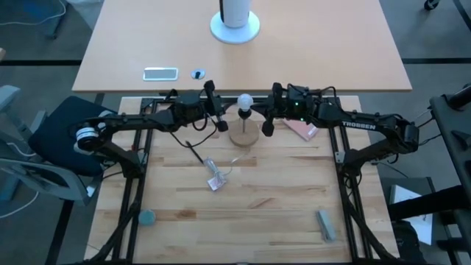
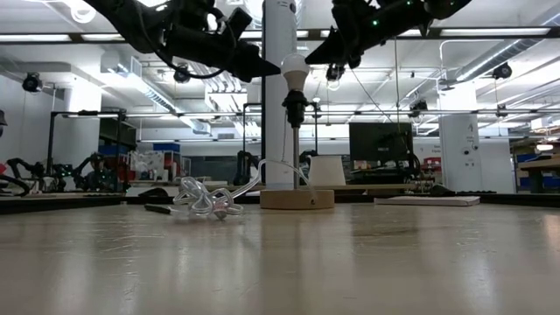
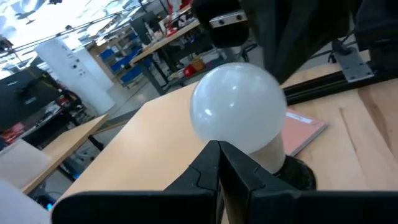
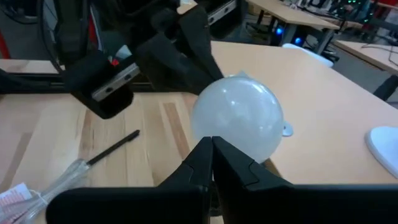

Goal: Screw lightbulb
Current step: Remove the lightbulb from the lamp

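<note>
The white frosted lightbulb [image 1: 243, 100] [image 2: 295, 65] sits upright in a black socket [image 2: 295, 105]. The socket tops a thin stem on a round wooden base [image 1: 243, 136] [image 2: 297, 199]. My left gripper [image 1: 231, 110] [image 2: 276, 73] is shut, its tip at the bulb's left side. My right gripper [image 1: 257, 110] [image 2: 311, 59] is shut, its tip at the bulb's right side. Both point about level at bulb height. In each wrist view the bulb [image 3: 236, 109] [image 4: 236, 118] fills the space just past the shut fingertips. My left gripper's shut fingertips [image 3: 219, 152] stand level against the left side of the bulb's globe [image 2: 285, 70]; I cannot tell whether they touch it. My right gripper's shut fingertips [image 4: 210, 149] stand at the globe's upper right side [image 2: 305, 61], slanting slightly down; whether they touch does not show.
A clear packet with a coiled clear cable [image 1: 214, 179] [image 2: 203, 203] and a thin dark rod [image 1: 195, 152] lie left of the base. A pink pad [image 1: 302, 129] lies to its right. A teal disc [image 1: 147, 218] and a grey block [image 1: 326, 224] lie near the front edge.
</note>
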You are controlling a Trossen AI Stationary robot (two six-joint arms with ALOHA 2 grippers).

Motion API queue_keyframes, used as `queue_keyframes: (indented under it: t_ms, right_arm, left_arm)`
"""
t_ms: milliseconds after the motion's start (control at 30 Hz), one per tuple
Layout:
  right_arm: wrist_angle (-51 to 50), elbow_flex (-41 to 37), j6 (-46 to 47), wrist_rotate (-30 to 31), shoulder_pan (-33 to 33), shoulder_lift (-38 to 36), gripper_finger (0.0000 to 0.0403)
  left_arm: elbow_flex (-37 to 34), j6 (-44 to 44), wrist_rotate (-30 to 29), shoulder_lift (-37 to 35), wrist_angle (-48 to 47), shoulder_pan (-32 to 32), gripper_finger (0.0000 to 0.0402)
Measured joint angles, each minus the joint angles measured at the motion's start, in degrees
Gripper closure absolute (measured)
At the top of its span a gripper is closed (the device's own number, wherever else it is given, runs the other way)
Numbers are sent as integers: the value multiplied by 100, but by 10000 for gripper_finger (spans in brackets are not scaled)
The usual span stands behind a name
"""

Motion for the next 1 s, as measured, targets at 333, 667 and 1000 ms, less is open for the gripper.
queue_keyframes:
  t_ms: [333,667,1000]
  right_arm:
    - [-213,0,-2,276,-35,-58,396]
    - [-75,0,-43,-7,-2,-80,396]
    - [-124,0,-31,225,-30,-24,396]
  left_arm:
    - [0,2,239,-216,-535,-40,401]
    - [2,61,-239,-135,47,24,401]
    - [2,-54,375,-2,152,26,401]
